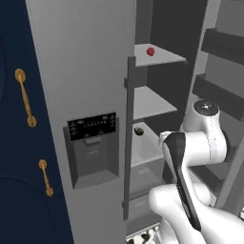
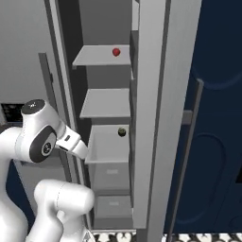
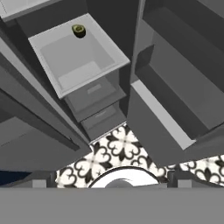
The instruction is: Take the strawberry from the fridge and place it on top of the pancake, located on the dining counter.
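The grey fridge (image 1: 81, 71) stands with its right compartment open. On the top inner shelf (image 1: 162, 56) lies the small red strawberry (image 1: 150, 51), which the right base view also catches (image 2: 116, 51). My arm (image 1: 205, 143) is bent low in front of the open compartment, well below the strawberry. In the hand view my gripper (image 3: 111, 183) points down toward the floor, open, its fingertips (image 3: 43, 183) far apart with nothing between them. The pancake and the dining counter are out of view.
A small dark green-yellow fruit (image 1: 138, 130) (image 3: 79, 30) sits on the lowest shelf, two shelves under the strawberry. The opened fridge door with its racks (image 1: 224, 47) stands to the right. Navy cabinets with gold handles (image 1: 24, 95) flank the left. Patterned tiles (image 3: 113, 148) lie below.
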Controlling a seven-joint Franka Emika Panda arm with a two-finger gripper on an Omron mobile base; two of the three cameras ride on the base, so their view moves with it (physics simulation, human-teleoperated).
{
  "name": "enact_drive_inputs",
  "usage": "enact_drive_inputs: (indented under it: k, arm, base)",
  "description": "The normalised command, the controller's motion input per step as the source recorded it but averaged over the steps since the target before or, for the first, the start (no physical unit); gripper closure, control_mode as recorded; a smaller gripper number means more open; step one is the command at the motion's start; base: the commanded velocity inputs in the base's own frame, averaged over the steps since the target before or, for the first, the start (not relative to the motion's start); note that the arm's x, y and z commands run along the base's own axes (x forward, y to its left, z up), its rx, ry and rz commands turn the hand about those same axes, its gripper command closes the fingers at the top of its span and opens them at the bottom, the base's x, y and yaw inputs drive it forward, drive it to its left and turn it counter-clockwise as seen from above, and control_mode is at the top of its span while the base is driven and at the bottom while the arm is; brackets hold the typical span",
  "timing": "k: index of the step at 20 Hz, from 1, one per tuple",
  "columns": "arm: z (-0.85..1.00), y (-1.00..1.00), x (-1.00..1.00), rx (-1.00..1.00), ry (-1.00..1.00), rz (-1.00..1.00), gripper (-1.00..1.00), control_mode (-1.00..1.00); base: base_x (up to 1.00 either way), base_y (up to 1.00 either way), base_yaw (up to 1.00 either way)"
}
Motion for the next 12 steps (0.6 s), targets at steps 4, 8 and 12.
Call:
enact_drive_inputs:
  k: [4, 8, 12]
  arm:
    - [0.0, 0.0, 0.0, 0.0, 0.0, 0.0, -1.0, 1.0]
    - [0.0, 0.0, 0.0, 0.0, 0.0, 0.0, -1.0, 1.0]
    - [0.0, 0.0, 0.0, 0.0, 0.0, 0.0, -1.0, 1.0]
  base:
    - [0.45, -0.03, 0.03]
    - [0.21, -0.09, 0.08]
    - [0.31, -0.36, 0.1]
